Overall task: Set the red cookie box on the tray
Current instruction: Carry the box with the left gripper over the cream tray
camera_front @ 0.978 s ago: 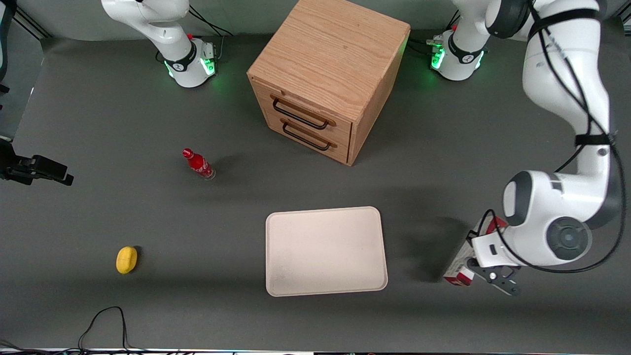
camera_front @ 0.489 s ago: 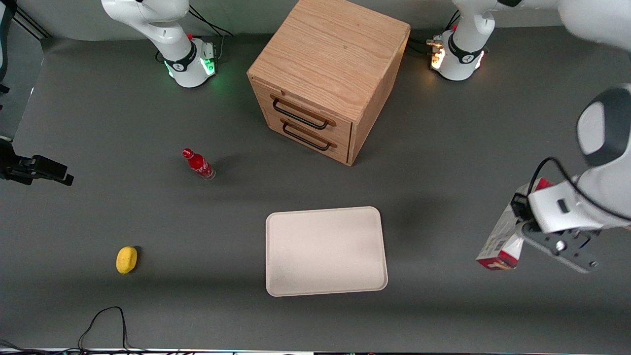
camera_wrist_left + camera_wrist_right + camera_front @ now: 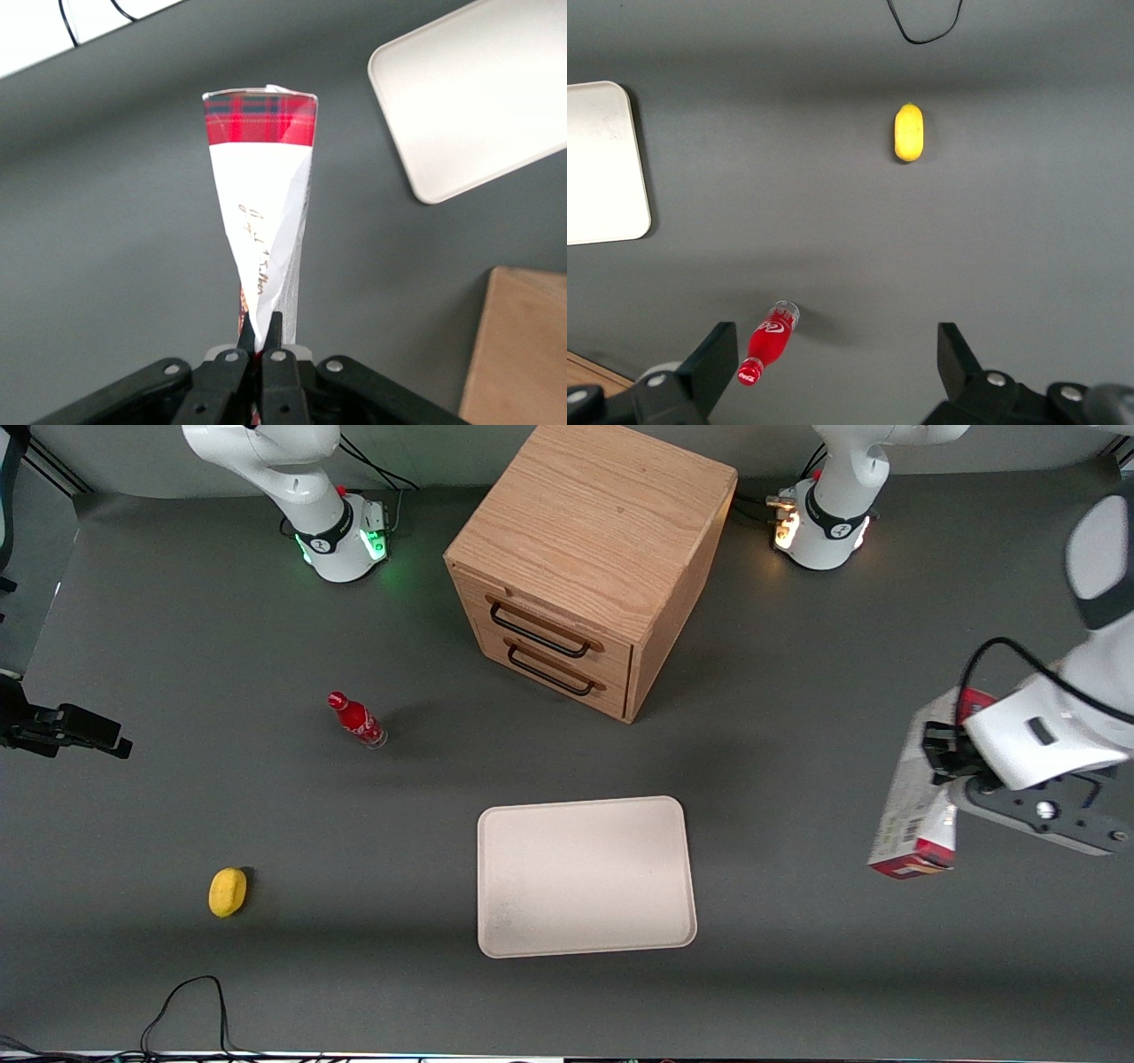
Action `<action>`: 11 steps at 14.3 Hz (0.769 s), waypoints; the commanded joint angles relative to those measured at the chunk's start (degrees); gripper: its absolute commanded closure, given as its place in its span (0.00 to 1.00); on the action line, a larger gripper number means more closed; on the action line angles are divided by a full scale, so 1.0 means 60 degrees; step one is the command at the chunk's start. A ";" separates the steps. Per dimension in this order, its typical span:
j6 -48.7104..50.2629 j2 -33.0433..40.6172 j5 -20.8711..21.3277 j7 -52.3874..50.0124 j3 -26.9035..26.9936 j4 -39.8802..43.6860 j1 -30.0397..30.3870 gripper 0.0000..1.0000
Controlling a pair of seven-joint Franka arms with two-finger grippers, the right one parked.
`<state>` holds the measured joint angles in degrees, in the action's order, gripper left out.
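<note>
The working arm's tool [image 3: 260, 341] is clenched on the red cookie box [image 3: 261, 212], its two black fingers [image 3: 273, 329] drawn almost together on one narrow end of the carton. In the wrist view the box runs straight away from the tool, its pale printed face creased into a taper toward the grip, with a red tartan band at the free end. In the front view the tool [image 3: 946, 766] carries the box [image 3: 917, 802] in the air above the dark tabletop [image 3: 797, 717], toward the working arm's end. The box is tilted, its red end nearer the front camera and a pale side with small print showing. It touches nothing but the tool.

The tray [image 3: 585, 875] lies flat on the tabletop well apart from the held box, nearer the middle of the tabletop, and nothing rests on it. Two rounded corners of the tray [image 3: 469, 97] show in the wrist view, off to one side of the carton's free end.

The wooden cabinet [image 3: 589, 567] with two dark-handled drawers stands farther from the front camera than the tray. Toward the parked arm's end, a small red bottle [image 3: 356, 719] stands on the tabletop, and a yellow lemon-like object [image 3: 228, 891] lies nearer the front camera than the bottle.
</note>
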<state>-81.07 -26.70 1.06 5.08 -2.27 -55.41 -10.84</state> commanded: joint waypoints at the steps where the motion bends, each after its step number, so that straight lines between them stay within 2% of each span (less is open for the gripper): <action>1: -0.0141 0.0013 0.0013 -0.2580 0.0114 -0.0081 -0.1177 1.00; 7: -0.1077 -0.0383 -0.0016 -0.6438 0.0085 -0.0052 -0.2804 1.00; 11: -0.1255 -0.0704 -0.0045 -0.7702 0.0129 -0.0066 -0.3334 1.00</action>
<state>-88.09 -30.44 1.06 -37.95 -2.57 -55.78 -29.76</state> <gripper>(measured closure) 0.978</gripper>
